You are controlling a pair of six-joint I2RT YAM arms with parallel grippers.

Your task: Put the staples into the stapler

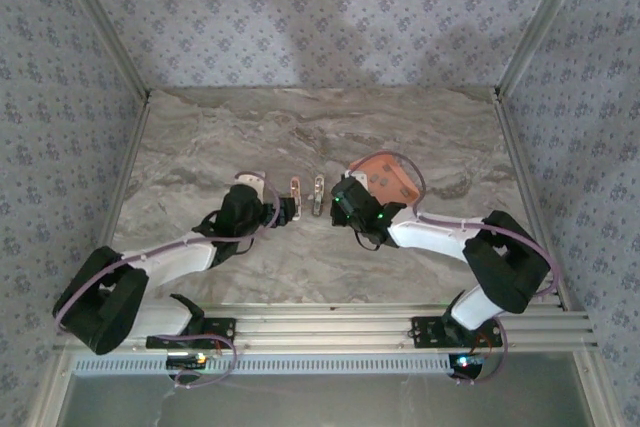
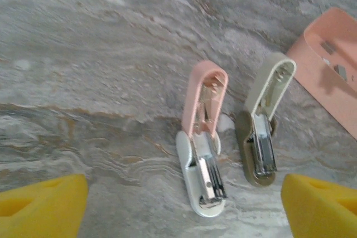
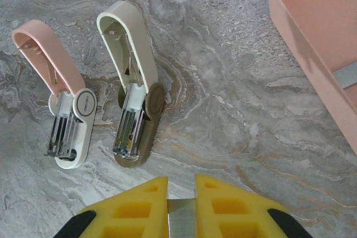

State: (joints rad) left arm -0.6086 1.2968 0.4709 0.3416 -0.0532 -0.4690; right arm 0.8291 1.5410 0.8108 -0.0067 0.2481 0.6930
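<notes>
Right gripper (image 3: 181, 190) pinches a grey metal staple strip (image 3: 181, 218); opened beige plastic stapler (image 3: 134, 98) lies at eleven o'clock. Left gripper (image 2: 181, 207) gapes wide.

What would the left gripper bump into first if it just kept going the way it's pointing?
Probably the pink-lidded stapler, lying open on the table straight ahead of the left gripper, though depth is unclear.

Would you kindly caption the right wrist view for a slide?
Right gripper grips a staple strip near the open pink stapler and beige stapler; salmon tray at right.
</notes>
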